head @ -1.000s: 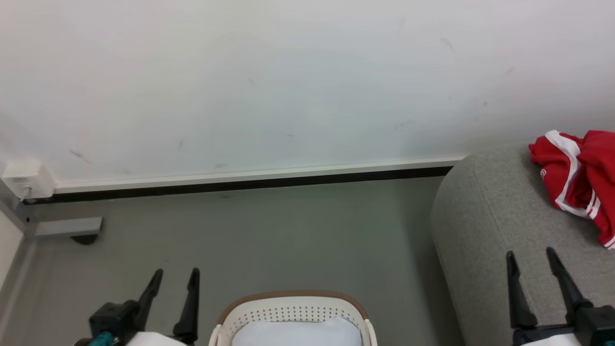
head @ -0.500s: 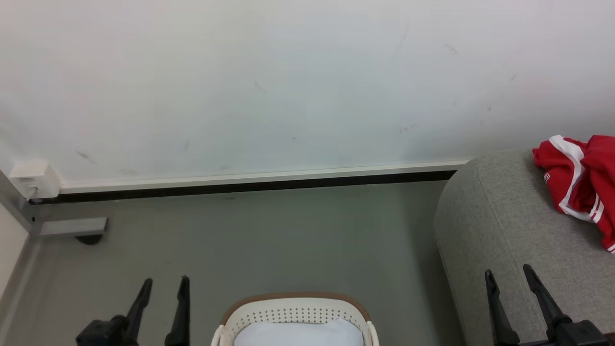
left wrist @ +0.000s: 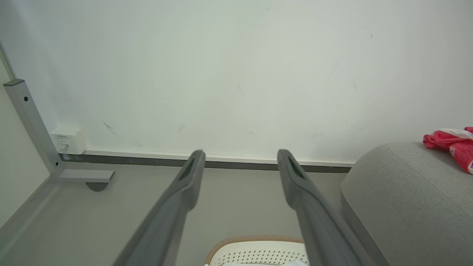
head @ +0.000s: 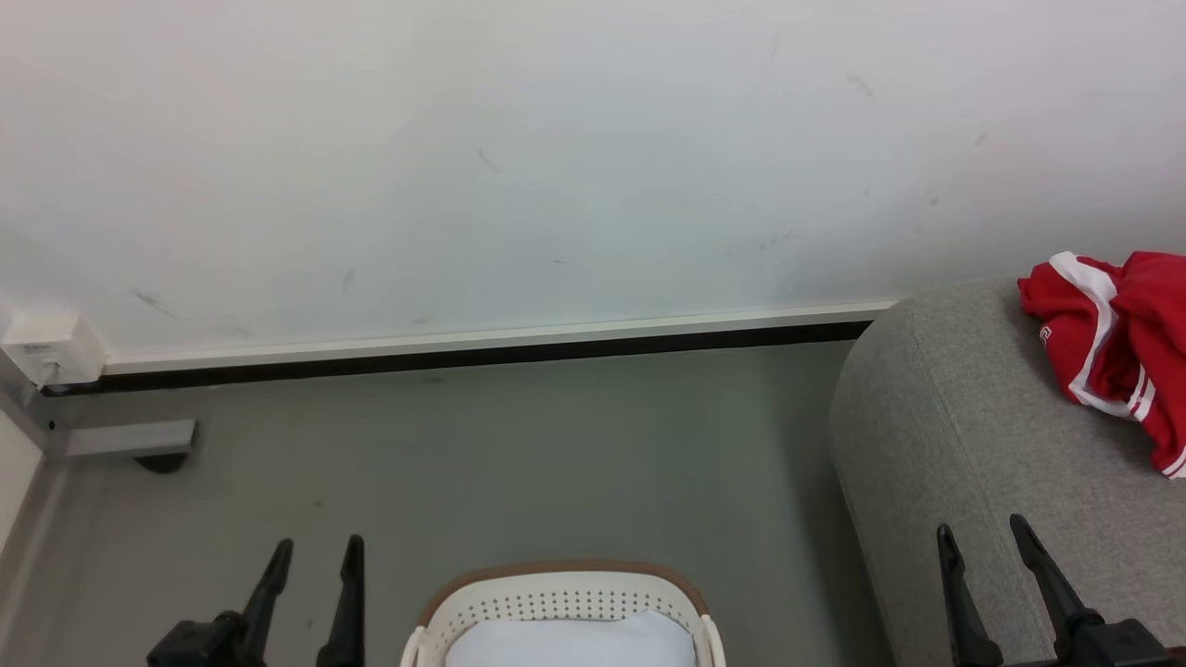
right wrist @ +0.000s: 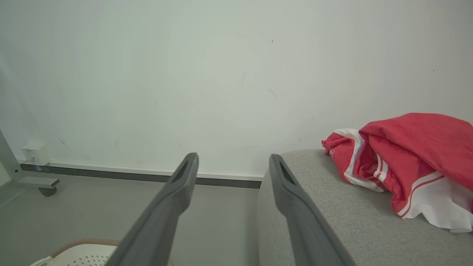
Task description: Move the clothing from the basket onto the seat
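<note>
Red sports garments [head: 1112, 343] w/ white stripes lay heaped on the grey sofa [head: 936, 435], set back from the edge nearest the basket [head: 556, 567]. Left gripper [head: 318, 545] and right gripper [head: 980, 526] flanked it, fingers parted, empty, prob. poised for another reach.

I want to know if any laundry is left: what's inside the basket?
Inside the basket, at its far end, a pale whitish surface shows, with nothing red. Its near part lies beyond the picture's edge, unseen. Red clothing lies on the seat.
</note>
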{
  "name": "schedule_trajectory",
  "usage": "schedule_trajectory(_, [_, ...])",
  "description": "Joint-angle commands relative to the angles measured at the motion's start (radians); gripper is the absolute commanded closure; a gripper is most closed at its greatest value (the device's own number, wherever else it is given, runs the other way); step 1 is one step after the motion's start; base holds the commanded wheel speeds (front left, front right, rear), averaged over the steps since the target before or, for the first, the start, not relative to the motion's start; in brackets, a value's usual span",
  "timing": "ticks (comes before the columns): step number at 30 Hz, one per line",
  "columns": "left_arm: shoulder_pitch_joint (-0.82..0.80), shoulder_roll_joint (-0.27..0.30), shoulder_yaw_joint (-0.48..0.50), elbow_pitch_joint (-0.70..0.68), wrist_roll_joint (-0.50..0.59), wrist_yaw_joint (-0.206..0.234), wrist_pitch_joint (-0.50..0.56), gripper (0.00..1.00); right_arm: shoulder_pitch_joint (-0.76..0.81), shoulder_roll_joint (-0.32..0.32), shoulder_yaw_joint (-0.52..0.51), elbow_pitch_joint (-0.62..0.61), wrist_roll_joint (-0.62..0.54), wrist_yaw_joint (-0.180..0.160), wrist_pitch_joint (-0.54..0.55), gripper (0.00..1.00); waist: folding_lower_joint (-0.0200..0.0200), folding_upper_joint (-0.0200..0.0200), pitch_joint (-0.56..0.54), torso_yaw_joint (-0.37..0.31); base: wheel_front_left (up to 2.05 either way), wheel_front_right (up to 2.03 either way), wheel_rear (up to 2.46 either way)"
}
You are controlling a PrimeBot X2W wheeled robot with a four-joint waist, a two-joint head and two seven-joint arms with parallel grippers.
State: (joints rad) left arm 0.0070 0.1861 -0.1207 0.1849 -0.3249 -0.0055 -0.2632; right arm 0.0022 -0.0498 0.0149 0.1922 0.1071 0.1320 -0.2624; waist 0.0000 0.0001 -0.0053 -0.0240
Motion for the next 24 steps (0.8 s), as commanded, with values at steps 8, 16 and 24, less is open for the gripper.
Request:
schedule_trajectory(8, [0.002,-0.029,0.034,0.032,0.042,-0.034,-0.002,0.00,0.007,-0.001,-0.002,0.020,0.020,-0.003,-0.003,0.00,0.0000,-0.0001,-0.007,-0.002,0.00,0.00,0.00])
schedule_trajectory(16, [-0.003,-0.050,0.062,0.062,0.060,-0.054,-0.002,0.00,0.007,-0.001,-0.003,0.040,0.017,-0.003,-0.003,0.00,0.0000,-0.0001,-0.015,0.000,0.00,0.00,0.00])
schedule_trajectory(24, [-0.006,-0.069,0.084,0.077,0.081,-0.070,-0.002,0.00,0.009,-0.001,0.002,0.056,0.010,-0.003,-0.003,0.00,0.0000,-0.0001,-0.024,0.005,0.00,0.00,0.00])
